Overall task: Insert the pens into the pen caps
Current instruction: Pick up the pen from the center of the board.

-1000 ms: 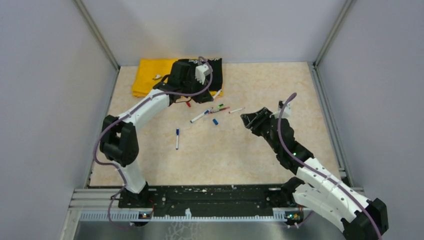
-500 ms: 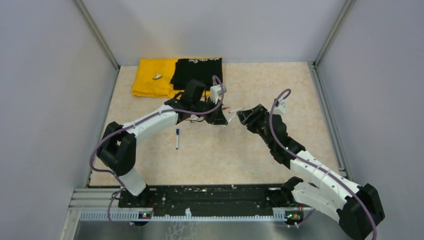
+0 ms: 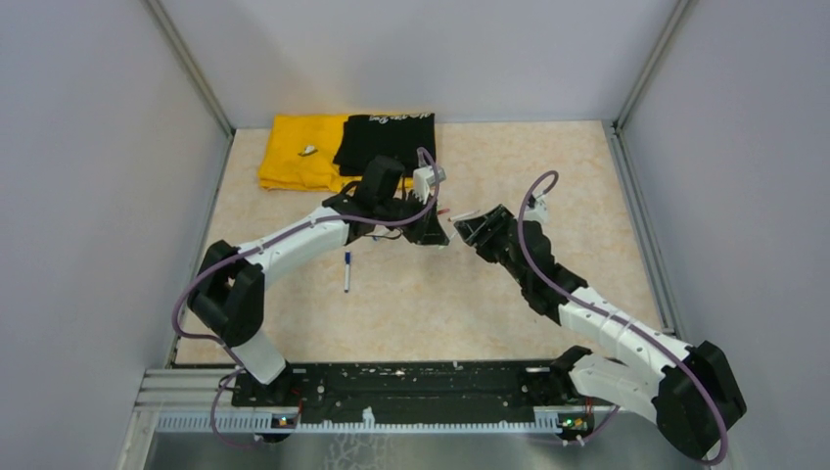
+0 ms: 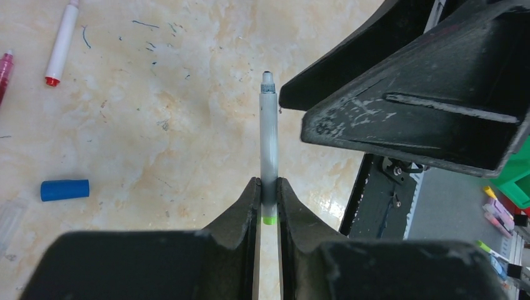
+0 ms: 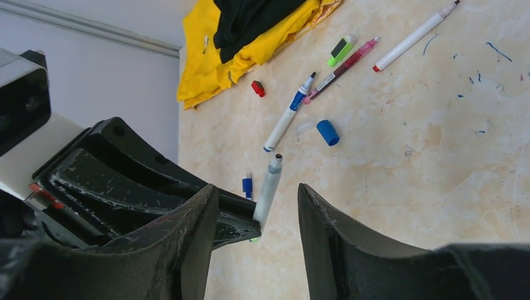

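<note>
The left gripper (image 4: 267, 209) pinches a white pen (image 4: 269, 137) near its green end. The barrel points straight ahead, dark tip toward the half-open, empty right gripper (image 5: 256, 190).

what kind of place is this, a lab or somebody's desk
Most likely a robot test cell in a lab: a marbled tabletop boxed in by plain grey panel walls, and a left arm and right arm bolted to a metal rail at its near edge.

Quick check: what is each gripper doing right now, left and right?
Left gripper: closed on a white pen, near its green end.
Right gripper: open, holding nothing.
</note>
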